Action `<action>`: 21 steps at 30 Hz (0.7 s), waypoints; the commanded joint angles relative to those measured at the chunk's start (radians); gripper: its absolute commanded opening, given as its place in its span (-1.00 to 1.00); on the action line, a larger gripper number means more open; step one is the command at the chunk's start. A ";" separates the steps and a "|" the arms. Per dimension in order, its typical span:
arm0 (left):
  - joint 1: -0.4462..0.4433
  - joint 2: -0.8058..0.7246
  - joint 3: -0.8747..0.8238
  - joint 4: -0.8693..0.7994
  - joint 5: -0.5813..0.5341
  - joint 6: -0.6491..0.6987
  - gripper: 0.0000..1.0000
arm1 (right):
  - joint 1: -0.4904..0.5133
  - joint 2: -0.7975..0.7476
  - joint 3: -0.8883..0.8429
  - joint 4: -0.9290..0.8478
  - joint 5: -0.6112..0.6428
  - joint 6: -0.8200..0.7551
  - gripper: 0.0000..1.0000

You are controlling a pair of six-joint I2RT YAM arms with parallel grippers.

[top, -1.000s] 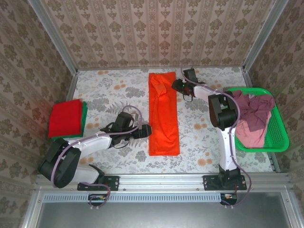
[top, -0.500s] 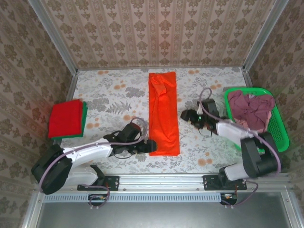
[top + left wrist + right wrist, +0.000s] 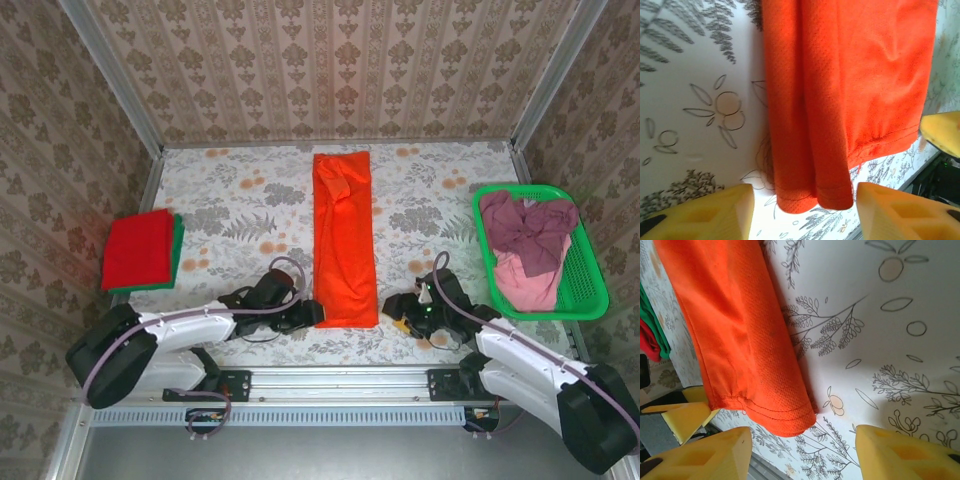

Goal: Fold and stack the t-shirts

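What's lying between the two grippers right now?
The near hem of the orange t-shirt, in the top view; the left gripper and right gripper flank it.

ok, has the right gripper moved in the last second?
Yes. The right gripper came from the far end of the orange t-shirt to its near right corner, now nearer the bases than the green basket.

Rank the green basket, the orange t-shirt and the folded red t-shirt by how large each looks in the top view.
1. green basket: broadest footprint of the three.
2. orange t-shirt: the longest, but a narrow strip covering less area.
3. red t-shirt: a compact folded square, clearly the smallest.
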 commanded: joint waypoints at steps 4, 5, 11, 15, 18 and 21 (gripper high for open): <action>-0.014 0.060 -0.024 0.143 0.042 -0.023 0.02 | 0.050 0.094 0.002 0.093 -0.028 0.066 0.07; -0.014 0.068 -0.023 0.148 0.043 -0.024 0.01 | 0.053 0.113 0.002 0.113 -0.036 0.067 0.04; -0.013 0.085 -0.016 0.150 0.055 -0.013 -0.08 | 0.074 0.194 0.018 0.205 -0.048 0.062 -0.11; 0.003 0.098 -0.004 0.141 0.075 0.001 -0.19 | 0.101 0.225 0.038 0.225 -0.045 0.057 -0.18; 0.006 0.119 -0.003 0.157 0.086 0.004 -0.29 | 0.116 0.254 0.040 0.254 -0.051 0.056 -0.29; 0.007 0.149 0.002 0.181 0.101 0.006 -0.38 | 0.123 0.294 0.044 0.284 -0.059 0.056 -0.47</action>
